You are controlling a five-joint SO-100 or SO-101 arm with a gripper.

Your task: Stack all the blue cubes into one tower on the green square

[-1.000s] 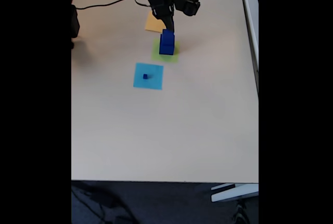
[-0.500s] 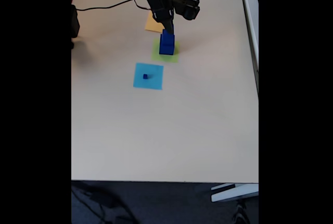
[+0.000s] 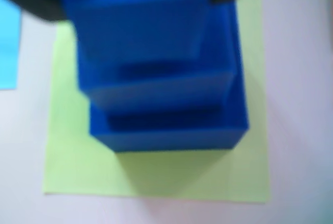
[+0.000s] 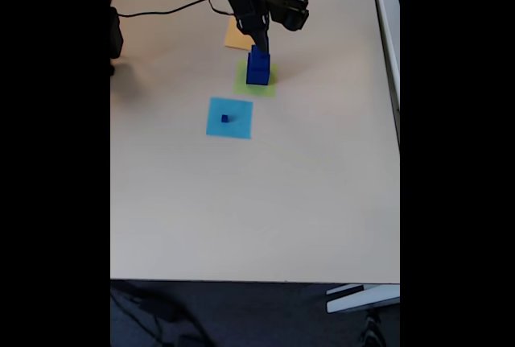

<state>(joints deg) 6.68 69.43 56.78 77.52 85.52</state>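
Fixed view looks down from afar; wrist view hangs close above the shared green square (image 3: 156,174).

In the wrist view the blue cubes (image 3: 161,78) are blurred, and the top one is cut off at 12 o'clock. The light blue square (image 3: 8,42) is cut off at 9 o'clock. In the fixed view the gripper (image 4: 259,43) is too small and dark to read its jaws, and it hides part of the orange square (image 4: 236,37). The tiny cube (image 4: 225,118) is barely a speck.
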